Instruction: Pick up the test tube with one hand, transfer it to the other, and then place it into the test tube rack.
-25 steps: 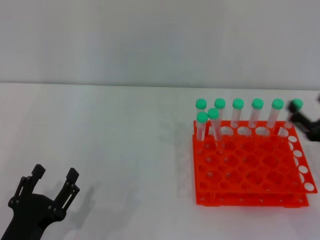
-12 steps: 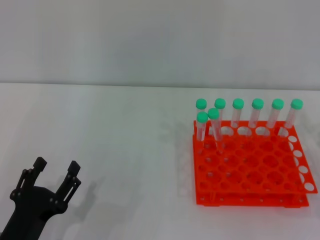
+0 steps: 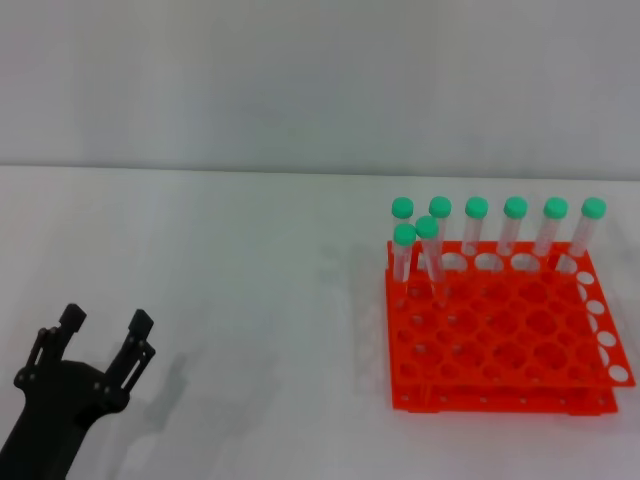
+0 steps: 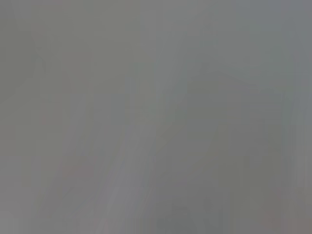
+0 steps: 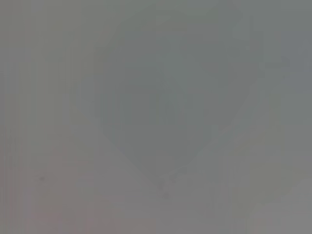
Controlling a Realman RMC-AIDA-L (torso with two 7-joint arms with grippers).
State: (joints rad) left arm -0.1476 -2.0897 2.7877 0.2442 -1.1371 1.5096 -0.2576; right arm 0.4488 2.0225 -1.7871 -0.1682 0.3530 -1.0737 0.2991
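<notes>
The orange-red test tube rack stands on the white table at the right. Several green-capped clear test tubes stand in it: a row along its far edge, ending at the right with one tube, and two more near its left side. My left gripper is open and empty, low over the table at the front left, far from the rack. My right gripper is out of view. Both wrist views show only plain grey.
The white table runs from the left gripper to the rack, with a pale wall behind it. Most holes of the rack hold nothing.
The right gripper, next to the far-right tube a second ago, has left the view and that tube stands in the rack. The left gripper moved slightly forward toward the far side.
</notes>
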